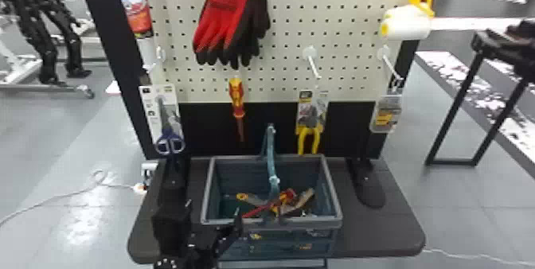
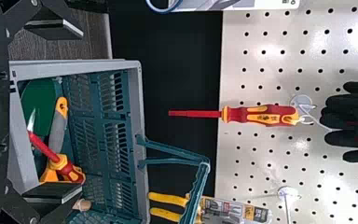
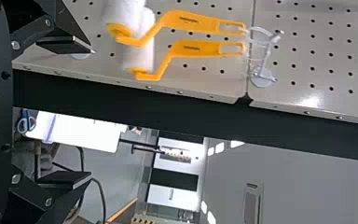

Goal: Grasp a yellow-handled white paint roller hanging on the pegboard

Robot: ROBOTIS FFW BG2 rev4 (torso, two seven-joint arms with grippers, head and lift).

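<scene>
In the head view the left arm sits low beside the grey-and-teal plastic basket. The right arm is raised at the right edge of the perforated pegboard, near the paint roller. The roller's fluffy white sleeve lies crosswise and its flat yellow handle rises to the hook. The left wrist view shows the left gripper spread wide over the basket. In the right wrist view the right gripper is spread too, apart from the roller, whose handle hangs on a clear hook.

Gloves, screwdriver, scissors, perhaps pliers; basket below
</scene>
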